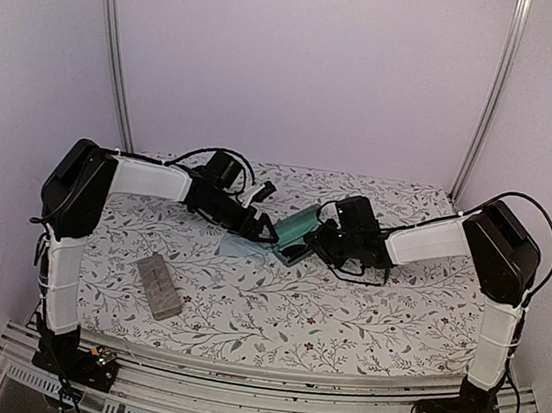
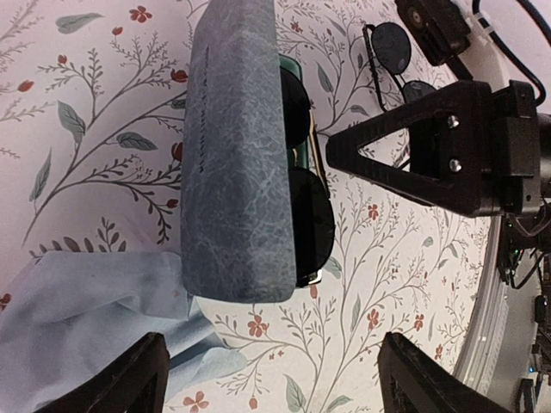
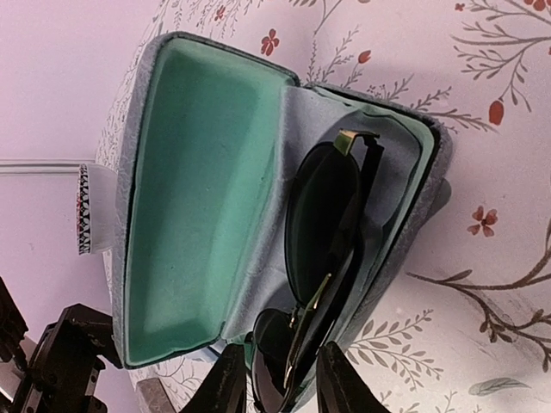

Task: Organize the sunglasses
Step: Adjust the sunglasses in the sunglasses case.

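- Top view: on the floral surface (image 1: pixel 343 316), the two arms meet near the middle. The left hand (image 1: pixel 258 227) hangs beside an open blue-grey case (image 1: pixel 299 225) with a teal lining. The right hand (image 1: pixel 306 251) is at the case's right side. A light blue cloth (image 1: pixel 241 248) lies just left of the case. A closed tan-grey case (image 1: pixel 159 285) sits well apart, near the left arm.
- Left wrist view: the left hand is spread wide, with nothing between its fingers (image 2: pixel 120 383). It hovers over the cloth and bare surface. The dark-lensed sunglasses (image 2: pixel 312 211) lie folded inside the open case and show past its lid. The round-lensed sunglasses (image 2: pixel 392 47) lie on the surface beyond the case, beside the right hand.
- Right wrist view: the dark-lensed sunglasses rest in the case's lower half, with the lid standing open. The right hand's fingertips (image 3: pixel 337 379) stand narrowly apart around the pair's nearest lens. I cannot tell whether they press on it.
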Controlling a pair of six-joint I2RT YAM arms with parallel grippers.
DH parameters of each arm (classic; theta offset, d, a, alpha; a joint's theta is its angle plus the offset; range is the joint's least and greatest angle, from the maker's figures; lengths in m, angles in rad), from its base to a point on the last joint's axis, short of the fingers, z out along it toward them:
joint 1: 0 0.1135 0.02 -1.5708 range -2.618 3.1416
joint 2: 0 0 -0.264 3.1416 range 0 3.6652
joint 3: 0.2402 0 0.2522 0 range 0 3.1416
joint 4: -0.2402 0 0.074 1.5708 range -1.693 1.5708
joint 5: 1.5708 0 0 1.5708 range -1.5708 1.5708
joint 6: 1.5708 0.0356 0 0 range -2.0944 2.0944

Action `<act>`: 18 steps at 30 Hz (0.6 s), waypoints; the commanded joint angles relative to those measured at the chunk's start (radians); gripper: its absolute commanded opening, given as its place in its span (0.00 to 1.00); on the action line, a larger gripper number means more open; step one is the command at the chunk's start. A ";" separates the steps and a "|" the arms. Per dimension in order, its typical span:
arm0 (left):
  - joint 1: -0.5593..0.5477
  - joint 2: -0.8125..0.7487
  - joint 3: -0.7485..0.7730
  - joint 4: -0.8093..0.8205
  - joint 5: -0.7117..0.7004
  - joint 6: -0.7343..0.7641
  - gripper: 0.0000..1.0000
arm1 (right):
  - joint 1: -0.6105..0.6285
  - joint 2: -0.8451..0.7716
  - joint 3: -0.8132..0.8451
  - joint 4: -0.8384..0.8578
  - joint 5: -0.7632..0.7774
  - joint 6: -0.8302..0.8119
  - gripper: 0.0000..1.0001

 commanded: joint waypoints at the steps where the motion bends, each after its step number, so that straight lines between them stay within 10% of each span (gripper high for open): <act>1: -0.001 -0.035 -0.009 0.016 0.004 -0.001 0.86 | -0.006 0.046 0.049 -0.006 -0.020 0.012 0.28; 18: 0.000 -0.037 -0.008 0.007 0.003 -0.003 0.86 | -0.018 0.100 0.059 0.107 -0.044 0.046 0.02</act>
